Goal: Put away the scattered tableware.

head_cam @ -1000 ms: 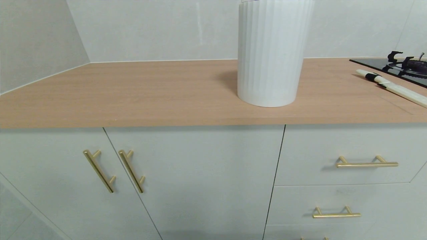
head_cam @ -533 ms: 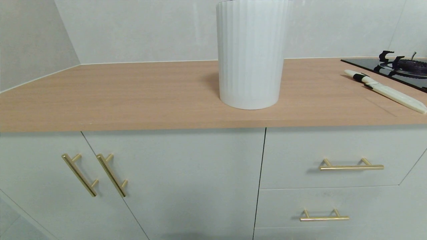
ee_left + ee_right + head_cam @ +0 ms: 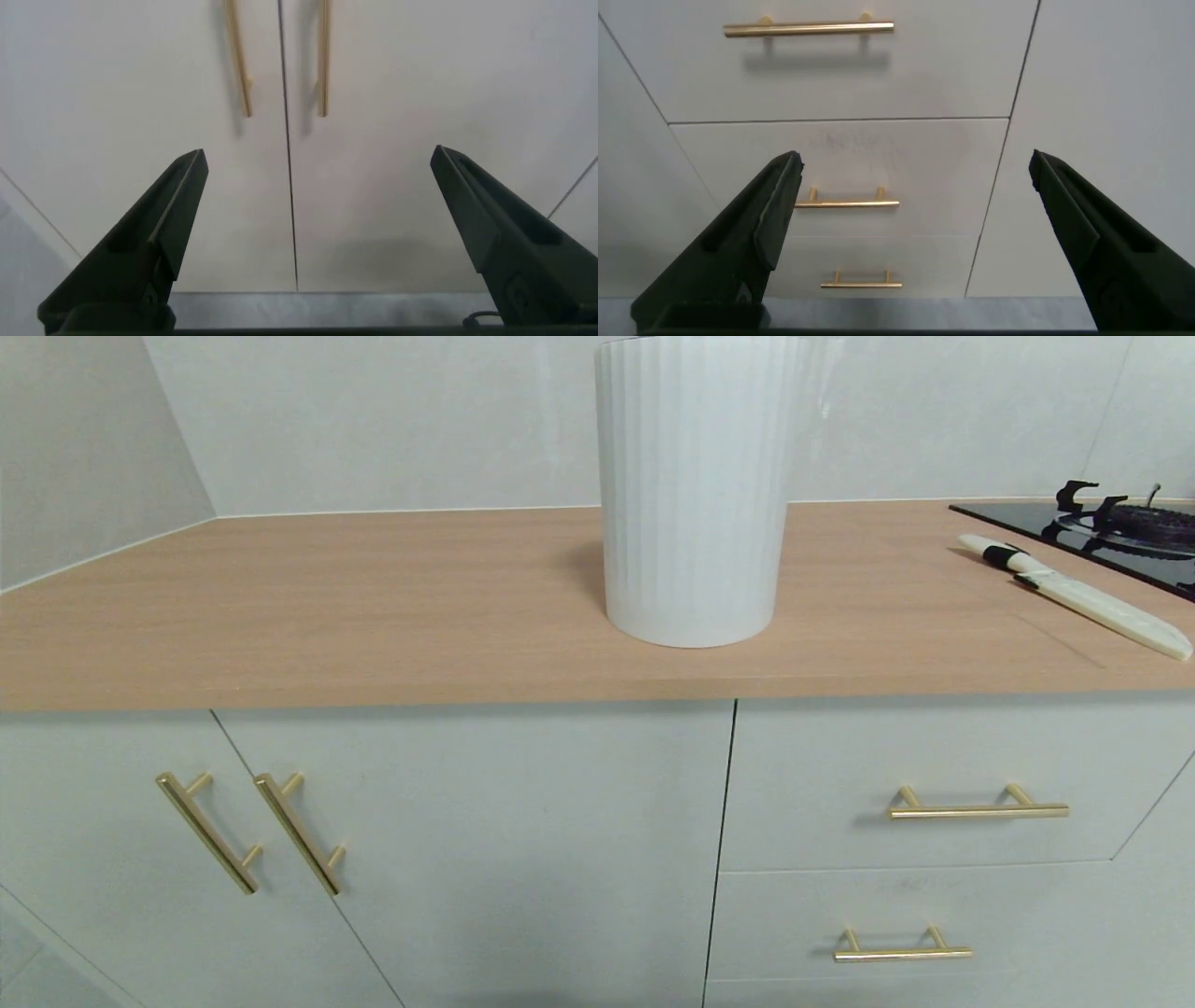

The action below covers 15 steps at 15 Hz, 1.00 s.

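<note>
Knife (image 3: 1074,595) lying on counter (image 3: 373,607) right of ribbed holder (image 3: 691,495), left tool (image 3: 318,152) and right tool (image 3: 915,156) spread wide, empty

We see white cabinet doors and polished brass-coloured metal handles (image 3: 239,56) beyond the jaws of our left gripper (image 3: 318,154).

A wooden countertop (image 3: 373,607) bears a ribbed white container (image 3: 691,495), a knife (image 3: 1074,595).

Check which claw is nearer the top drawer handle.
Right. The right claw, open, faces the drawer stack with the top drawer handle ahead of it. The left claw, also open, faces the two door handles, off to that handle's left.
</note>
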Motion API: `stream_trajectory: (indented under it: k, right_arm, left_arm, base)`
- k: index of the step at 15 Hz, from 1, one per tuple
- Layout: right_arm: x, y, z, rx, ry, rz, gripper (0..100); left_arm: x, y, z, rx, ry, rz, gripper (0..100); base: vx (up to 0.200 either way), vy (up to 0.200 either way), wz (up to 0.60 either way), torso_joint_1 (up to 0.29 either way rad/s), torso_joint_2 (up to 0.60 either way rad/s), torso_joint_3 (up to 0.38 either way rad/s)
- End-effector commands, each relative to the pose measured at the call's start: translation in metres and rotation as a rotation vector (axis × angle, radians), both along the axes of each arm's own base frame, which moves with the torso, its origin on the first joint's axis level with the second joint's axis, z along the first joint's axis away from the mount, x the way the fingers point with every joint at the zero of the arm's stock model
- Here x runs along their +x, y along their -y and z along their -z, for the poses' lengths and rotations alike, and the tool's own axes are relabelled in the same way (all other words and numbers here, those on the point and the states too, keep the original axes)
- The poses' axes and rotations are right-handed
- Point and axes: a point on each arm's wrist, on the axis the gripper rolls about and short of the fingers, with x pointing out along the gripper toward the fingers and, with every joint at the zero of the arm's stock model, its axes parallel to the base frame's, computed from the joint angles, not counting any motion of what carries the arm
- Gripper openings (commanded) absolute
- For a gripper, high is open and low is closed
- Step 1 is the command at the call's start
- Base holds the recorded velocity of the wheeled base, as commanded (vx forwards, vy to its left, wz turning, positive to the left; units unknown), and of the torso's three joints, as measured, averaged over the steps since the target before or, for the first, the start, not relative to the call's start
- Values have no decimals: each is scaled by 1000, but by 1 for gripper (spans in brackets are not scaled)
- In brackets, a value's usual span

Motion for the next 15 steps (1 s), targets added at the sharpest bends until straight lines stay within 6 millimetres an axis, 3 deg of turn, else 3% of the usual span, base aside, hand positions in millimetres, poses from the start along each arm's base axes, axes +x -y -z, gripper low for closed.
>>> stream_trajectory:
  k: [1, 3, 6, 13, 15]
  right_arm:
    - [0, 0, 0, 0, -2, 0, 100]
    - [0, 0, 0, 0, -1, 0, 100]
    - [0, 0, 0, 0, -1, 0, 100]
    - [0, 0, 0, 0, -1, 0, 100]
    - [0, 0, 0, 0, -1, 0, 100]
  left_arm:
    - [0, 0, 0, 0, -2, 0, 100]
    - [0, 0, 0, 2, -2, -1, 100]
    - [0, 0, 0, -1, -2, -1, 100]
    - [0, 0, 0, 0, -2, 0, 100]
    - [0, 0, 0, 0, -2, 0, 100]
  base:
    - [0, 0, 0, 0, 0, 0]
    - [0, 0, 0, 0, 0, 0]
    - [0, -200, 0, 1, 4, -1]
    - [0, 0, 0, 0, 0, 0]
    - [200, 0, 0, 2, 2, -2]
